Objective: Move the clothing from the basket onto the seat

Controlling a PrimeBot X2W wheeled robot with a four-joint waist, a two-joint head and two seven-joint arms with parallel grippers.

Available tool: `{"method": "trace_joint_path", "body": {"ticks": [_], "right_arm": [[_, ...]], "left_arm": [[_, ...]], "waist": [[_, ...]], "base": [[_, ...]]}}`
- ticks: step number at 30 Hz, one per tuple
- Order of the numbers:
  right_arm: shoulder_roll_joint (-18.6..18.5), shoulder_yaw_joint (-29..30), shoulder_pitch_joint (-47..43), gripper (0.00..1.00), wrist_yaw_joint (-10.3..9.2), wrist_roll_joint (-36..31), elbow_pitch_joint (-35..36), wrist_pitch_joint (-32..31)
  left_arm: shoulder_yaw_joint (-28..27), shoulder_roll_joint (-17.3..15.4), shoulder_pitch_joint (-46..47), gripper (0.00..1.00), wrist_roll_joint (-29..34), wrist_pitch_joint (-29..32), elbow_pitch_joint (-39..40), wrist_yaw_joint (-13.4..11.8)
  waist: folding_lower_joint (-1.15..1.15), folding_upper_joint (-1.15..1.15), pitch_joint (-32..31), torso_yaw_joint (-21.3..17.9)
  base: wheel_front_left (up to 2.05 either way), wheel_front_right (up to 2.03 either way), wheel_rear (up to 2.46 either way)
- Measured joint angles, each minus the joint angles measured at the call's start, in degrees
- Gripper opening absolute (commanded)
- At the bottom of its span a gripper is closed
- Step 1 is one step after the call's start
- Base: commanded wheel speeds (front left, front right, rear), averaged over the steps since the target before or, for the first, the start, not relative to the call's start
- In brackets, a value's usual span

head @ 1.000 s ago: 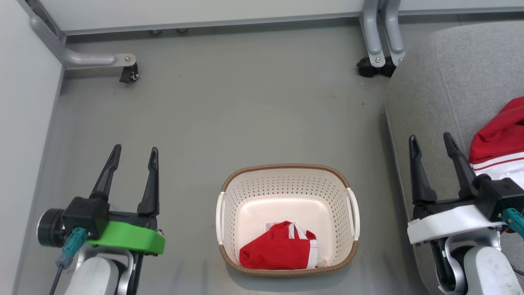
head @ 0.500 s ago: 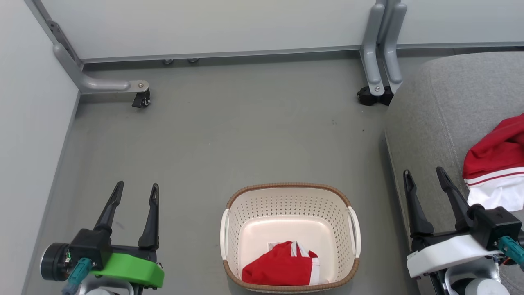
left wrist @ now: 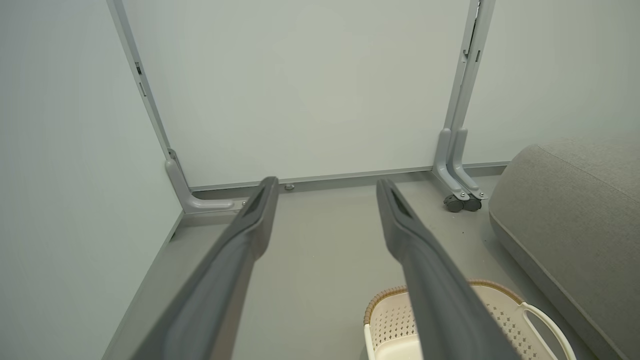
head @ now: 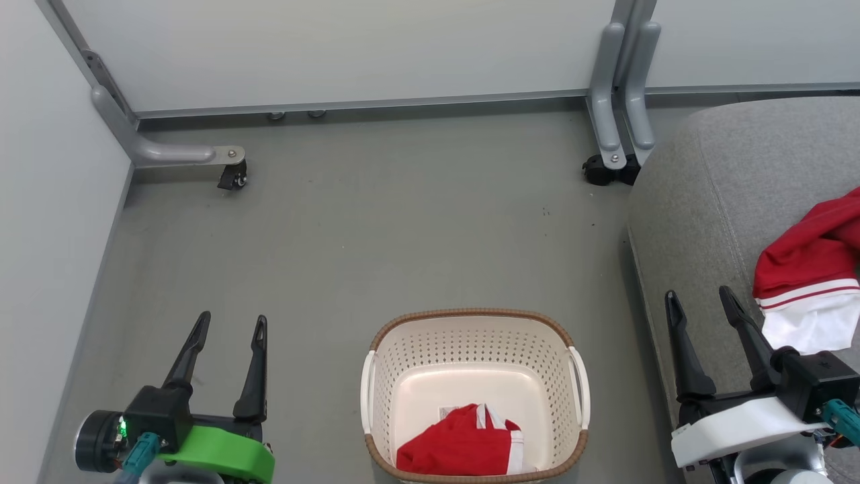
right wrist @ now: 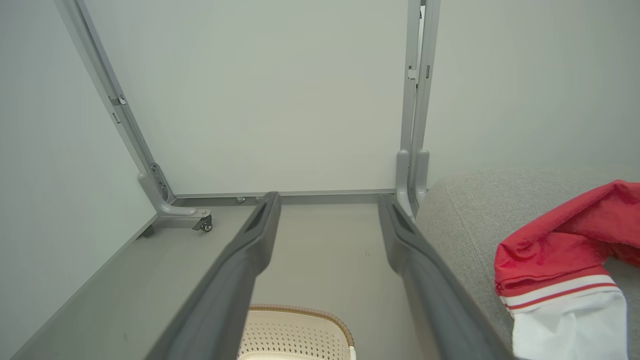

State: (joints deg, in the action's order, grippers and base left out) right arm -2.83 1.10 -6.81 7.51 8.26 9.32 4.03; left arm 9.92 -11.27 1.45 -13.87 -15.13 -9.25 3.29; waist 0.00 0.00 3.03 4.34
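A cream perforated basket (head: 379, 366) with a brown rim stands on the grey floor at the bottom middle of the head view. One red garment (head: 453, 447) with white trim lies bunched in its near part. A second red and white garment (head: 806, 269) lies on the grey seat (head: 699, 202) at the right, seen too in the right wrist view (right wrist: 555, 255). My left gripper (head: 230, 323) hangs open and empty left of the basket. My right gripper (head: 697, 297) is open and empty over the seat's left edge, just left of that garment.
Pale partition walls close off the left and back. Their grey metal feet with black castors stand on the floor at the back left (head: 232, 176) and beside the seat's far corner (head: 608, 168). Bare grey floor lies between the basket and the back wall.
The head camera has tilted up, so the basket and both grippers sit lower in the picture. Both grippers stay open and empty, and the garments have not moved.
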Motion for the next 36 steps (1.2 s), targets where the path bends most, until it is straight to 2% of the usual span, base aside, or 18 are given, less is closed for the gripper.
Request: {"method": "trace_joint_path", "body": {"ticks": [20, 30, 36], "right_arm": [[0.0, -0.4, 1.0, 1.00, 0.00, 0.0, 0.9, 0.0], [0.0, -2.3, 7.9, 1.00, 0.00, -0.8, 2.6, 0.5], [0.0, -3.8, 13.0, 1.00, 0.00, -1.0, 2.8, 1.8]], "left_arm": [[-1.2, 1.8, 0.9, 1.00, 2.7, 0.0, -1.2, 1.0], [4.9, 5.2, 9.2, 1.00, 4.9, 0.0, -7.6, 2.6], [11.2, 6.7, 15.0, 1.00, 6.0, 0.0, -15.4, 3.6]], "waist": [[0.00, 0.00, 1.8, -0.1], [0.00, 0.00, 8.4, -1.3], [0.00, 0.00, 14.2, -2.9]], "base": [[0.00, 0.00, 0.00], [0.00, 0.00, 0.00], [0.00, 0.00, 0.00]]}}
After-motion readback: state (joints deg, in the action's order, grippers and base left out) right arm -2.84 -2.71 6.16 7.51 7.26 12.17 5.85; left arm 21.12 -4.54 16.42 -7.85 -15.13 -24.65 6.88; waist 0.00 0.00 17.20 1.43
